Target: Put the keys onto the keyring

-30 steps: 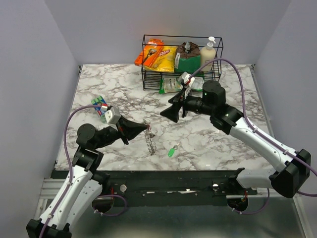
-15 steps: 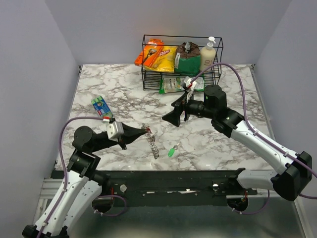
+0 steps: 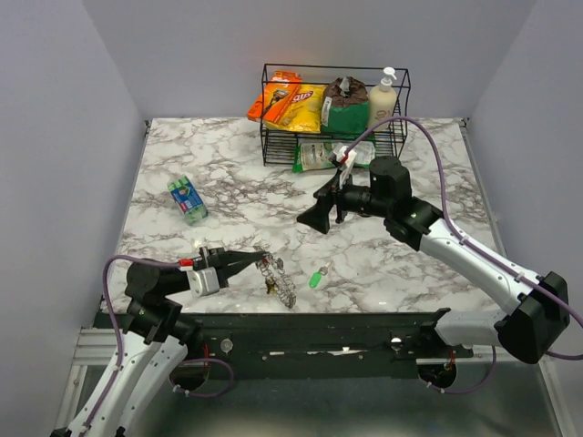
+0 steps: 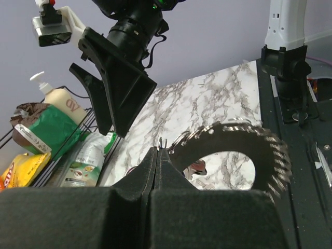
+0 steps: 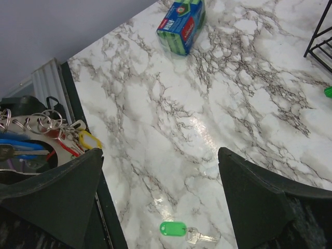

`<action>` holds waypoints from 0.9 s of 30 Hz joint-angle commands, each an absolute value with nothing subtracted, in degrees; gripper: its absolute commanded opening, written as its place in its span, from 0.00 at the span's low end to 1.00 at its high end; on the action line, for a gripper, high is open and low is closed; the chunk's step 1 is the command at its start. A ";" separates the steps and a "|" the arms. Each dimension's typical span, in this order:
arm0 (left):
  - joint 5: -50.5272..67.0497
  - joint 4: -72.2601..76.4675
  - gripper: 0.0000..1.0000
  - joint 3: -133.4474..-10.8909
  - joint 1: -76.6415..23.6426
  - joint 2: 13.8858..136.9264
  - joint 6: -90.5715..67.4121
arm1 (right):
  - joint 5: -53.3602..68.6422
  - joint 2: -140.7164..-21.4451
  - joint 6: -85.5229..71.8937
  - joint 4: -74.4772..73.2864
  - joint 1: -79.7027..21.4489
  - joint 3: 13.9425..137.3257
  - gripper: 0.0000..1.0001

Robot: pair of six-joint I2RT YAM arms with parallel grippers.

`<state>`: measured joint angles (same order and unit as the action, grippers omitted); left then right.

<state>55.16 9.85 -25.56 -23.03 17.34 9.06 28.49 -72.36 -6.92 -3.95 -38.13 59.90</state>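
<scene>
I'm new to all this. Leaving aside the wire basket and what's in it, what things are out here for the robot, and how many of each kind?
Loose green key on the table: 1
Metal keyring, pinched in the left gripper: 1
Small blue-green pack: 1
Total: 3
</scene>
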 commanded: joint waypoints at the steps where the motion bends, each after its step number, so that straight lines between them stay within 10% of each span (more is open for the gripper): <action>1: 57.13 14.58 0.00 -26.10 -23.29 17.49 8.54 | 27.17 -72.69 -5.10 -5.36 -37.79 60.55 1.00; 27: 38.32 68.10 0.00 -9.93 -23.29 27.94 -23.37 | 14.15 -73.13 -8.70 -15.82 -37.79 51.77 0.99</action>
